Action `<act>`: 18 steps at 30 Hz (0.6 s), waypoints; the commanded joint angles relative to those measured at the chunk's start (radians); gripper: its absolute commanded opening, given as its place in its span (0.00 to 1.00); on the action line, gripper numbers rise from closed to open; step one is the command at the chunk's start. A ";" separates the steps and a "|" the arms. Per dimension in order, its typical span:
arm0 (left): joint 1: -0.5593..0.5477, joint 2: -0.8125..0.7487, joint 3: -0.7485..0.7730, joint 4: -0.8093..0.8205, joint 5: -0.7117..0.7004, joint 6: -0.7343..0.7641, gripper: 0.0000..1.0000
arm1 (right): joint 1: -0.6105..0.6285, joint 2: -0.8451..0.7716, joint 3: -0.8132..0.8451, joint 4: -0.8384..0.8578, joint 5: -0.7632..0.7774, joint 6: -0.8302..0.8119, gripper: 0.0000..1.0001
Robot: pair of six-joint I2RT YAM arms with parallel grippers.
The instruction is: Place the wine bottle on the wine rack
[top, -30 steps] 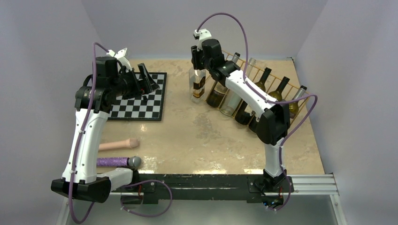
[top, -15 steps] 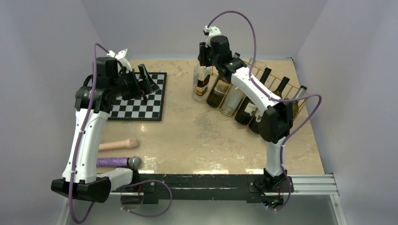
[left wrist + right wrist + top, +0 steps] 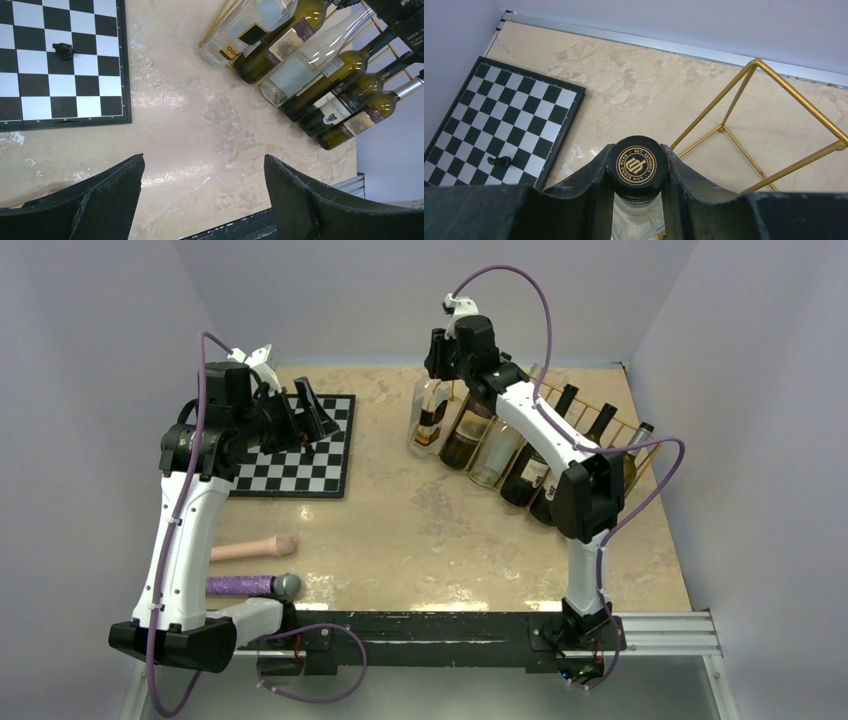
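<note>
The wine bottle is clear glass with a dark label and a black, gold-printed cap. My right gripper is shut on that cap, and the bottle hangs tilted at the left end of the gold wire wine rack. The rack's bars show just right of the cap in the right wrist view. In the left wrist view the bottle lies against the rack's end bars. My left gripper is open and empty, high over the chessboard; its fingertips stand wide apart.
Several other bottles lie side by side in the rack. A chessboard with one black piece lies at the back left. A beige handle and a purple microphone lie near the left arm's base. Walls close in on three sides.
My right gripper has moved the bottle a little to the right at the rack's left end, and the bottle now leans more. The left arm has not moved.
</note>
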 commanded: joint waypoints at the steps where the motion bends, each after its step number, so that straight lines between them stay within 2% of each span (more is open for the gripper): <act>1: -0.001 -0.005 0.018 0.002 0.012 0.023 0.92 | -0.013 0.033 0.055 -0.013 -0.080 0.118 0.15; 7: -0.001 -0.018 0.029 0.009 -0.020 0.036 0.93 | -0.038 0.047 0.053 -0.023 -0.067 0.139 0.31; 18: -0.001 -0.021 0.032 0.003 -0.041 0.035 0.93 | -0.075 0.116 0.143 -0.087 -0.032 0.124 0.42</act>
